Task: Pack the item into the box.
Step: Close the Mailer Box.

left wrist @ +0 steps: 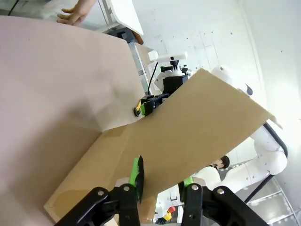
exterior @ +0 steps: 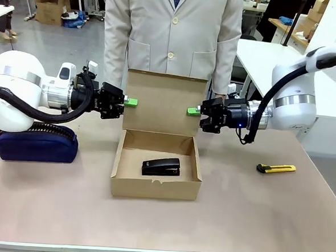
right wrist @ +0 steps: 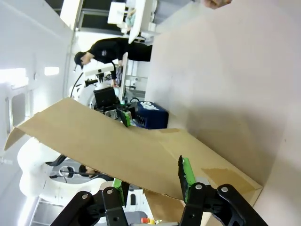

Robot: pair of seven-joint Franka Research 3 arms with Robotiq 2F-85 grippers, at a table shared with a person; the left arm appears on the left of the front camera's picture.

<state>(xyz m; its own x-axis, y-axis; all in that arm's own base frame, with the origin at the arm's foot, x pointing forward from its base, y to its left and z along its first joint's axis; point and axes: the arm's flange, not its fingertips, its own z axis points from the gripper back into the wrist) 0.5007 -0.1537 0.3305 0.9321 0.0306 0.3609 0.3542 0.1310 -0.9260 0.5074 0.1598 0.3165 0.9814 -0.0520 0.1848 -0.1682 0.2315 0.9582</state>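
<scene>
Black stapler lying flat on the floor of the open box, mid-table. Lid flap upright at the box's far wall. Left gripper clenched on the flap's left edge; right gripper at its right edge, grip not discernible. Person standing at the far edge
</scene>
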